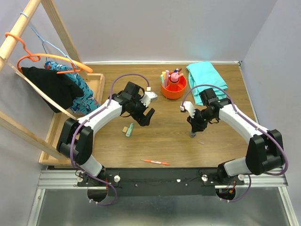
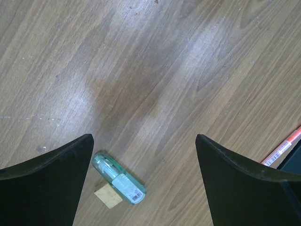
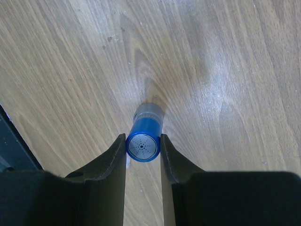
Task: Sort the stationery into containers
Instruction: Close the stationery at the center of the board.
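1. The right gripper (image 3: pixel 143 137) is clamped on the blue-capped bottle (image 3: pixel 142 146). One finger presses each side of the cap, and the bottle hangs upright straight below the fingertips.
2. From overhead, the right gripper (image 1: pixel 193 128) points down at the table (image 1: pixel 169 136). The bottle's (image 1: pixel 192 134) lower end is at the wood or just above it; which cannot be told.
3. The left gripper (image 2: pixel 143 136) hovers with its jaws spread wide and nothing between them, only bare wood under the gap.
4. A mint-green highlighter (image 2: pixel 120 179) lies flat just beside the inner edge of one left finger, with the tan eraser (image 2: pixel 108 196) right against it.
5. A red pen (image 2: pixel 282 148) lies on the table past the outer side of the other left finger.
6. The orange tub (image 1: pixel 171 95) stands beyond both grippers, roughly between them and nearer the right one. It holds highlighters and the pink glue bottle (image 1: pixel 175 76).
7. The teal cloth (image 1: pixel 207 75) lies just beside the tub, beyond the right gripper.
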Controlling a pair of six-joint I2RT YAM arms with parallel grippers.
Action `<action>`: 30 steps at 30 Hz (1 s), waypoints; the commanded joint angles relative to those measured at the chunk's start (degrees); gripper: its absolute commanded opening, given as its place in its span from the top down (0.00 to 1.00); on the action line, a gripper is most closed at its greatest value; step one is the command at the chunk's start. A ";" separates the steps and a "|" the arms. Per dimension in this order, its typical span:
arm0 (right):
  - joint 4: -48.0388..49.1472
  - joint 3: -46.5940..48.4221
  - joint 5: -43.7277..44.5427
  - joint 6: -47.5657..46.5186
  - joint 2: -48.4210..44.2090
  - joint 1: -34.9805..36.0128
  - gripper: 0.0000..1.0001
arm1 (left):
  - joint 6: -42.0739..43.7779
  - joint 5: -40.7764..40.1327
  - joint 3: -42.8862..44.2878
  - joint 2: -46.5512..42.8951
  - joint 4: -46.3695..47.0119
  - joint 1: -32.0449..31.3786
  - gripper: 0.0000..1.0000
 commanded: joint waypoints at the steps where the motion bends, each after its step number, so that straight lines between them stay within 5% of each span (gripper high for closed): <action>1: 1.24 -2.89 1.90 -0.48 -0.94 0.30 0.76 | -0.84 0.49 1.78 0.86 0.79 -0.19 0.01; 30: 0.28 -8.00 3.57 -0.39 -4.63 0.30 0.77 | -1.81 1.01 3.45 3.32 1.22 -0.19 0.01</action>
